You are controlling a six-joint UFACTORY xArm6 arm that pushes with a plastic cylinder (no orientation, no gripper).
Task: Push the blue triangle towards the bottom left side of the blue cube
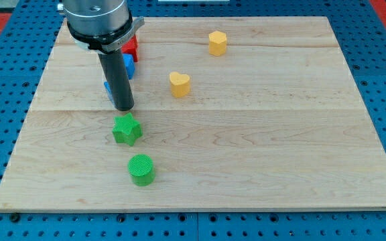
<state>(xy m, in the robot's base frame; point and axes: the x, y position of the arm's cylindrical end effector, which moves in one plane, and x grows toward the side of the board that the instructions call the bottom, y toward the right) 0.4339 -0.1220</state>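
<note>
no gripper on this rig, just a rod. landmark: my tip (124,107). green cylinder (141,169) nearest, green star (126,129) just below tip. blue triangle (107,88) sliver behind rod at its left, blue cube (128,65) just beyond. risk: rod blocks my view, so a blind push may hit the cube or red block (132,45).

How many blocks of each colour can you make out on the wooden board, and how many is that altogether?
Green: 2, a star and a cylinder.
Yellow: 2, a heart and a hexagonal block.
Blue: 2 pieces show, one on the rod's right and one on its left, both partly hidden by the rod.
Red: 1, partly hidden.
Total: 7 visible.
</note>
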